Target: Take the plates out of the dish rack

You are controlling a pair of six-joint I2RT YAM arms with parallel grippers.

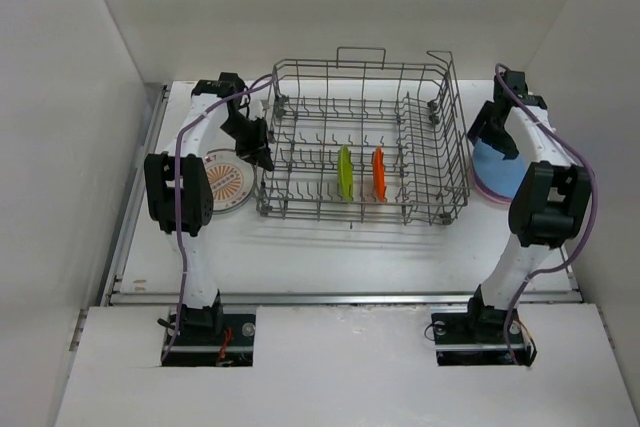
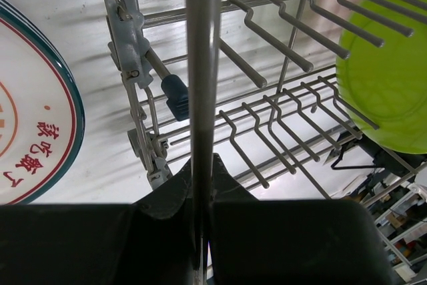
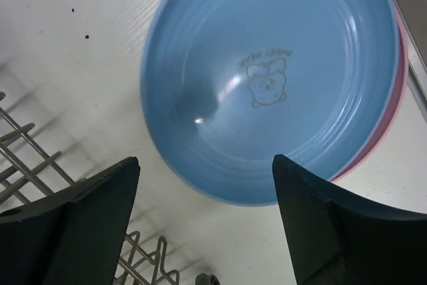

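Light: bright, even, from overhead.
Shadows: soft and faint, under the rack (image 1: 300,137) on the table (image 1: 330,257).
Glare: small highlights inside the blue plate (image 3: 267,78).
Blur: nearest wire (image 2: 202,98) out of focus.

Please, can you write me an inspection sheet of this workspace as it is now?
Surface: white table.
Job's things: rack holds green plate and orange plate upright; patterned plate lies left of it; blue plate on pink plate, right of it.
Clutter: nothing seen.
Tools: left tool shut on a rack wire; right tool open above the blue plate.
Cables: purple cable along each arm.
Surroundings: white walls on three sides.
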